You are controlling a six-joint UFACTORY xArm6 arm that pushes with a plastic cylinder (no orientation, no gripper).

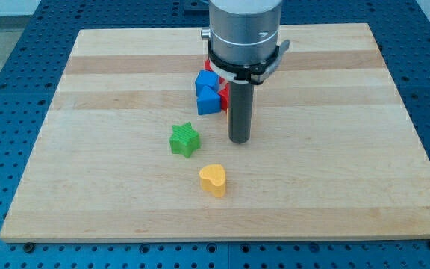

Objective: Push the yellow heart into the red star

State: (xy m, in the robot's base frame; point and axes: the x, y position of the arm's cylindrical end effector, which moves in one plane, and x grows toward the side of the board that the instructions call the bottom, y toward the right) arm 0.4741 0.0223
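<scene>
A pale wooden worktop [334, 187] fills the frame, set on a blue perforated base [6, 45], its wide bare surface giving small blocks room to slide. Over its upper middle hangs the arm's grey cylindrical housing [245, 30], from which a straight dark rod [240, 112] drops to the board; my tip [239, 140] rests at the surface, just to the view's right of the green star [184, 140] and above the yellow heart [213, 180], touching neither. The arm carries no pincer, so there is nothing to report as wide, narrow or holding; it works by pushing alone. Behind the rod, towards the view's top, a tight cluster of blocks sits together: blue blocks [208, 91] whose shapes cannot be made out, and red pieces [210, 66] showing at the cluster's top and at its right edge beside the rod. One of these is presumably the red star, though the housing and rod hide too much to confirm its shape. The yellow heart, the block to be moved, lies alone nearest the view's bottom, well apart from the cluster. Since my tip stands between the heart and the red pieces, it would seem to need to pass round to the heart's lower side before any push up the board.
</scene>
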